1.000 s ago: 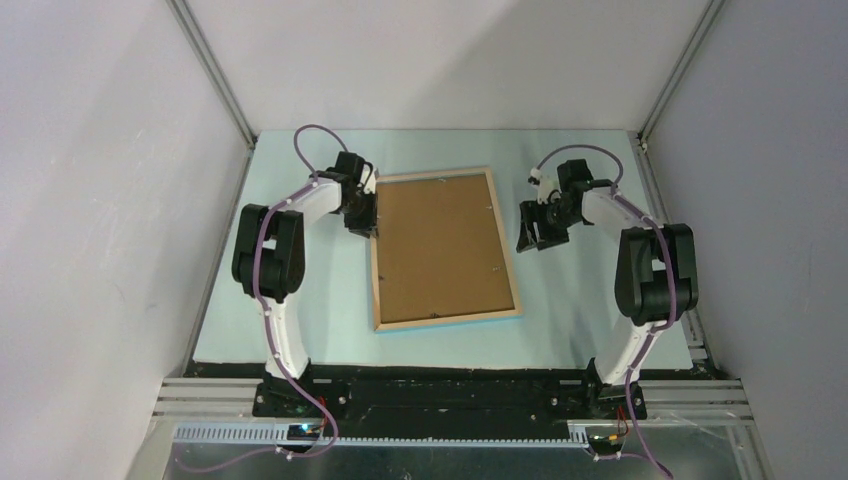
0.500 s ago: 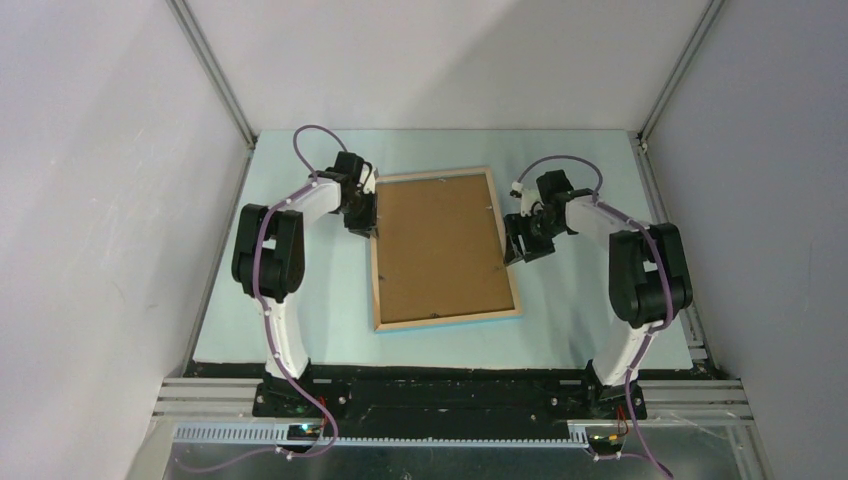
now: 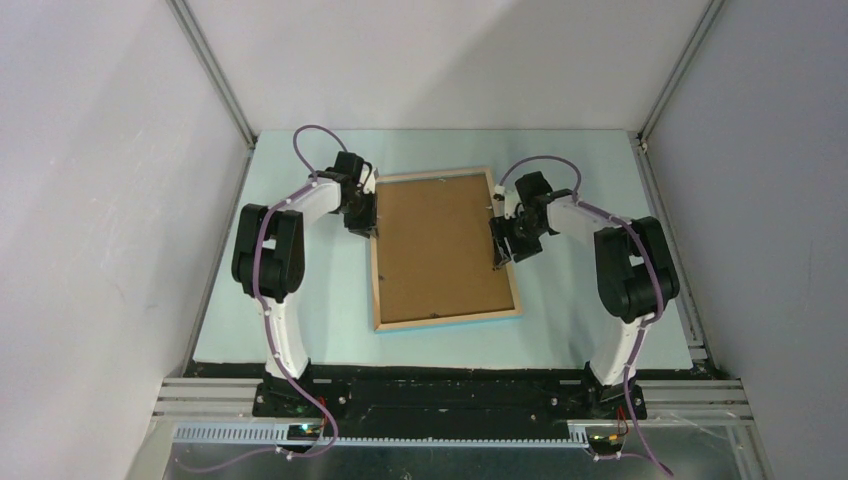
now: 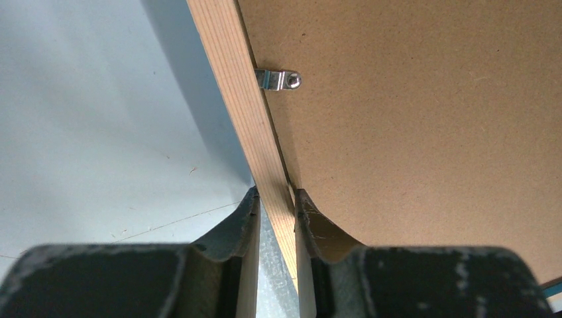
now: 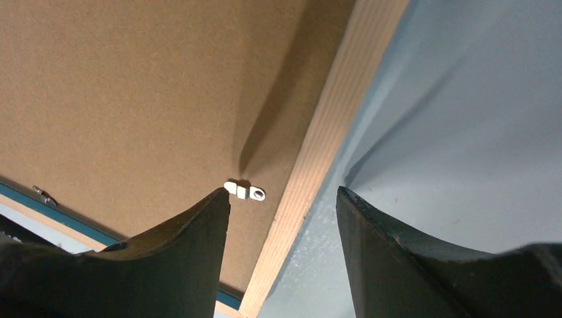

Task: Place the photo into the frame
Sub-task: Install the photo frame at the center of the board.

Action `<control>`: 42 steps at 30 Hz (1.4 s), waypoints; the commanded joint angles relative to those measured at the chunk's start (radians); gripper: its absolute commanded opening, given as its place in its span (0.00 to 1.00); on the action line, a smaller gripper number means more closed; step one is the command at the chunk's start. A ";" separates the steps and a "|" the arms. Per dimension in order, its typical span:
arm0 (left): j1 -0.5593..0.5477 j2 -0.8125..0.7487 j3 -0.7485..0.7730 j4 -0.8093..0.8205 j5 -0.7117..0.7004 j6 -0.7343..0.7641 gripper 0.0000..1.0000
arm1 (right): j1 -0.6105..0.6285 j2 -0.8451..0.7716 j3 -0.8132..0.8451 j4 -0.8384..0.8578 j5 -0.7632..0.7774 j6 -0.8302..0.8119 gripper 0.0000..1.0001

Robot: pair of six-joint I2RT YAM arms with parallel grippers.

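Note:
The frame (image 3: 447, 319) lies face down on the pale blue table, light wood rim up, with the brown backing board (image 3: 436, 245) inside it. The photo is hidden. My left gripper (image 3: 364, 226) is shut on the frame's left rail; in the left wrist view the fingers pinch the wood rail (image 4: 245, 99) at the gripper (image 4: 275, 199). My right gripper (image 3: 503, 250) is open and straddles the right rail (image 5: 331, 119). In the right wrist view the gripper (image 5: 281, 193) has one finger over the backing board (image 5: 132, 86), beside a small metal clip (image 5: 245, 191), and the other over the table.
Another metal clip (image 4: 278, 80) holds the backing board at the left rail. The pale blue table mat (image 3: 300, 300) is bordered by grey walls with metal posts on the left, right and back. The frame's blue front edge (image 5: 66, 215) shows at its near end.
My right gripper has moved left from beside the frame to over its right rail, still open. The left gripper and the frame have not moved.

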 commanded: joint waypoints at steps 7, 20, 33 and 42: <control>0.002 -0.007 0.001 -0.008 0.027 0.006 0.00 | 0.040 0.056 0.065 0.023 0.061 0.022 0.62; 0.003 -0.010 0.000 -0.008 0.032 0.007 0.00 | 0.074 0.061 0.058 0.023 0.151 -0.003 0.60; 0.004 -0.021 -0.003 -0.007 0.031 0.006 0.00 | 0.098 0.036 0.022 -0.006 0.143 -0.113 0.59; 0.010 -0.024 -0.004 -0.008 0.029 0.006 0.00 | 0.092 0.016 0.016 -0.051 0.076 -0.183 0.59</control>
